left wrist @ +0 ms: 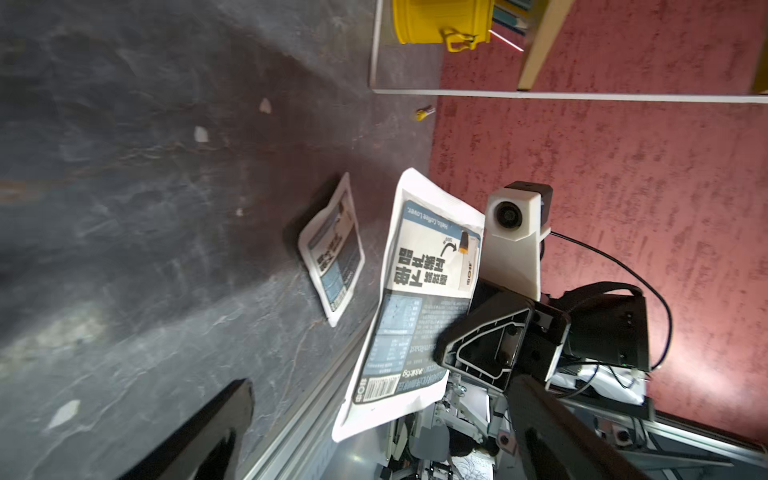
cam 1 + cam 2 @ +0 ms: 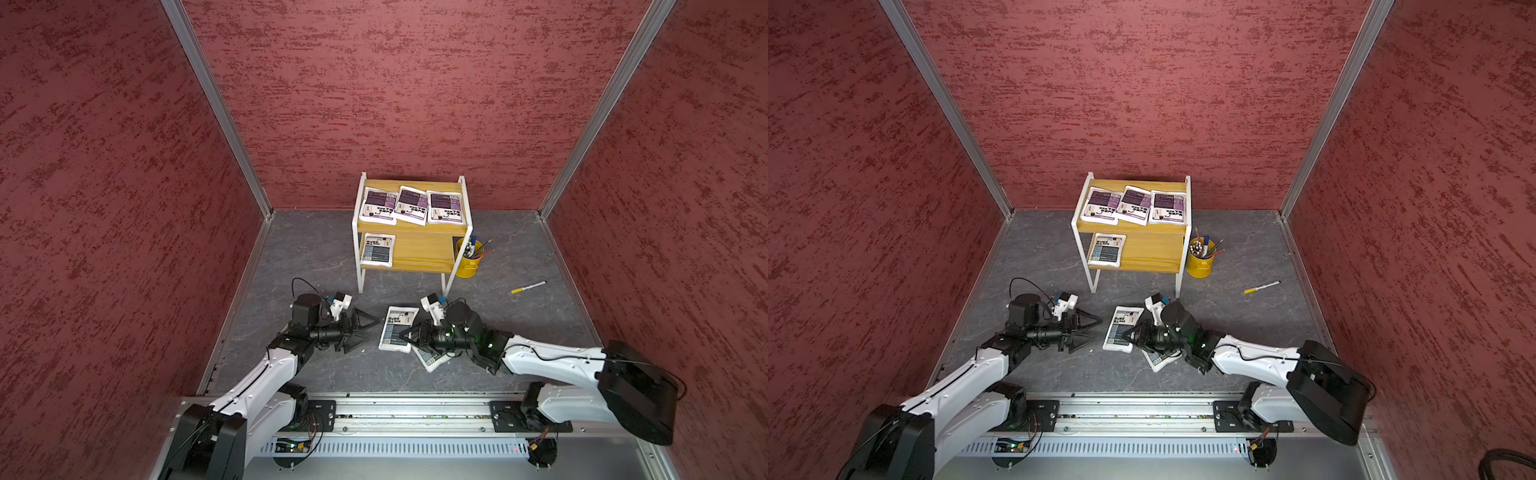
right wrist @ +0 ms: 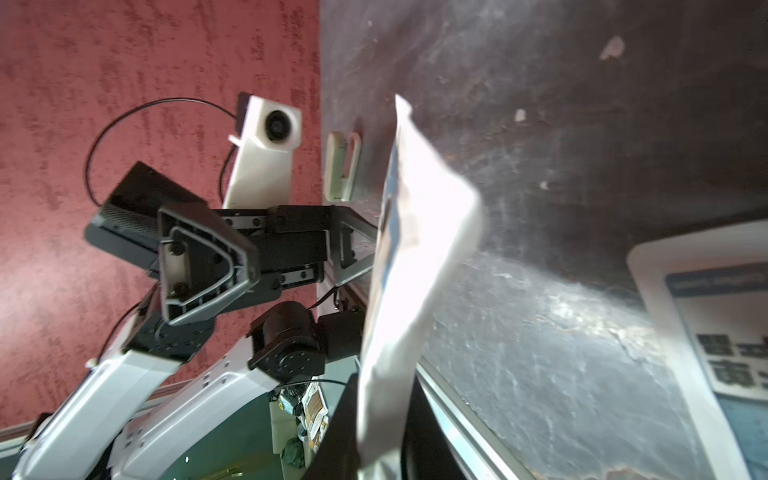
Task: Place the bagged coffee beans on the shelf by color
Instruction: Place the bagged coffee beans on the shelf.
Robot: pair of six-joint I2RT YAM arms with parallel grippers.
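Past the near rail (image 2: pixel 415 409), the left gripper (image 2: pixel 365 332) gaped wide beside the right gripper (image 2: pixel 405 336), clamped on a lifted pouch (image 2: pixel 391 323) (clear of the grey slate surface (image 2: pixel 316 257)); a second pouch (image 2: pixel 430 360) lay under it. Near the far red wall (image 2: pixel 415 104), the shelf (image 2: pixel 419 251) held purple pouches (image 2: pixel 411 203) above, one grey-blue pouch (image 2: pixel 377 249) below.

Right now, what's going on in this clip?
The right gripper pinches a grey-blue pouch tilted up off the table, facing the open, empty left gripper. On the shelf, three purple pouches cover the top board and a second grey-blue pouch lies on the lower one. The third grey-blue pouch lies on the table under the right arm.
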